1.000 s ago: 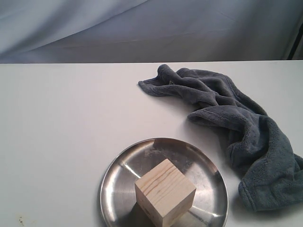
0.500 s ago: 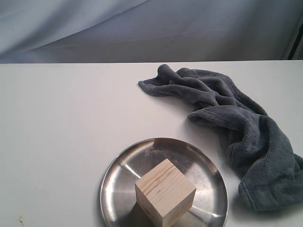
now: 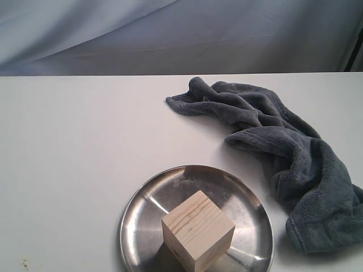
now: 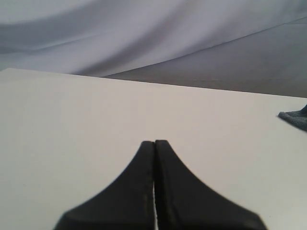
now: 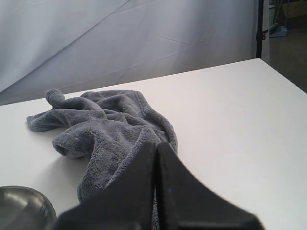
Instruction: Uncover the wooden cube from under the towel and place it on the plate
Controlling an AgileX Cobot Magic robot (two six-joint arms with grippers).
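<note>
Nothing had moved over the last second: the wooden cube (image 3: 198,229) sat on the plate (image 3: 139,218) at the near middle, the towel (image 3: 283,147) lay crumpled to its right (no longer covering anything), and the left gripper (image 4: 154,143) and right gripper (image 5: 156,143) were clenched empty, so the task looked done.

Left gripper (image 4: 154,143): two matte black fingers (image 4: 129,191), narrow and blunt at the tips, widening in smooth concave curves toward a broad base, split by a thin pale seam. Right gripper (image 5: 156,143): same matte black pair, same flared wedge outline, plain surfaces, edges soft and out of focus.
</note>
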